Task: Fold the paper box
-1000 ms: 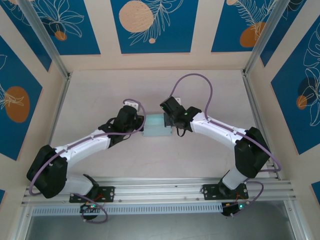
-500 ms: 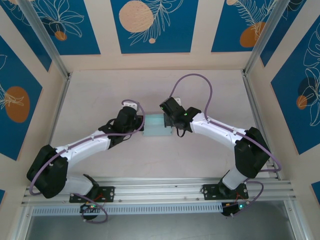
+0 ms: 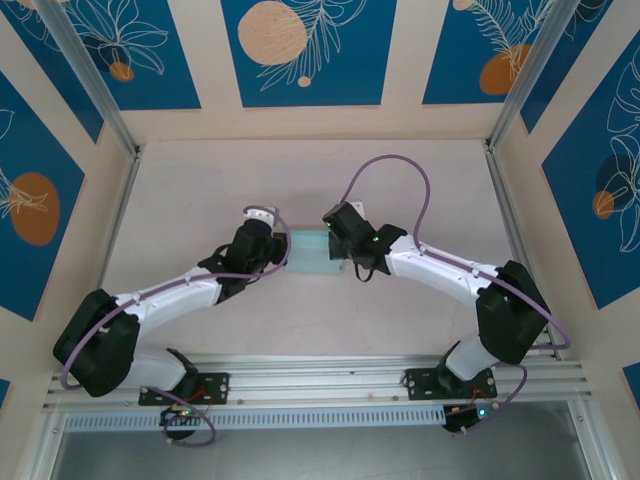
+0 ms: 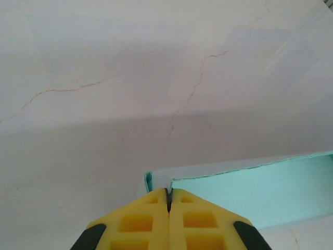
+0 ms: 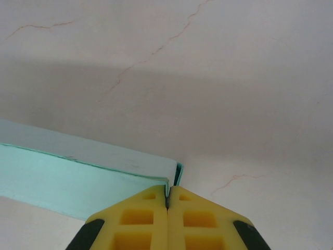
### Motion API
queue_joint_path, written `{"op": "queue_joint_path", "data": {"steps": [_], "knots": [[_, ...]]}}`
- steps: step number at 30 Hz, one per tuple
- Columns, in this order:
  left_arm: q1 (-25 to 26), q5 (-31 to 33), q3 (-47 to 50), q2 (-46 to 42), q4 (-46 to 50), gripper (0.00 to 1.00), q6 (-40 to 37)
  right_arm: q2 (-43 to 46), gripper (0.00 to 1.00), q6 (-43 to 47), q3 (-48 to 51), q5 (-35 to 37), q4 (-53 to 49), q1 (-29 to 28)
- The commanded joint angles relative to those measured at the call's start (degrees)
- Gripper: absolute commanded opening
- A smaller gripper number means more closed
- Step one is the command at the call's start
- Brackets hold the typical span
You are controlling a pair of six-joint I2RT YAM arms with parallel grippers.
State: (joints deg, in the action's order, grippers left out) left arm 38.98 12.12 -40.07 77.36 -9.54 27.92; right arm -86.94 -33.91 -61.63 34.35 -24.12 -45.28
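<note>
Both claws are pinched tight on the box (image 3: 310,252) mid-worktop (image 3: 200,180): the left claw (image 4: 168,194) grips its left end wall, the right claw (image 5: 167,188) its right. The step looks like creasing the end walls upright. Next, I'd guess, each must let go without tugging them flat.

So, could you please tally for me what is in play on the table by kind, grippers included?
paper box: 1
grippers: 2, the left gripper and the right gripper, each shut on an end of the box
total: 3
</note>
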Motion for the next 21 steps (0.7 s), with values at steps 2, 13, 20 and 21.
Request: {"op": "queue_joint_path", "data": {"steps": [2, 13, 20, 21], "knots": [[1.5, -3.4, 3.3, 1.3, 0.1, 0.00, -0.8, 1.5, 0.00, -0.8, 3.0, -3.7, 2.1, -1.3], [1.7, -4.5, 7.3, 2.4, -5.3, 0.00, 0.9, -0.5, 0.00, -1.9, 5.1, -1.5, 4.7, -4.3], [2.0, -4.6, 11.1, 3.7, -13.0, 0.00, 0.0, -1.2, 0.00, -0.5, 9.2, 1.9, 11.4, -6.3], [2.1, -4.8, 11.7, 4.1, -14.4, 0.00, -0.2, -1.1, 0.00, 0.0, 10.2, 2.6, 13.0, -6.5]]}}
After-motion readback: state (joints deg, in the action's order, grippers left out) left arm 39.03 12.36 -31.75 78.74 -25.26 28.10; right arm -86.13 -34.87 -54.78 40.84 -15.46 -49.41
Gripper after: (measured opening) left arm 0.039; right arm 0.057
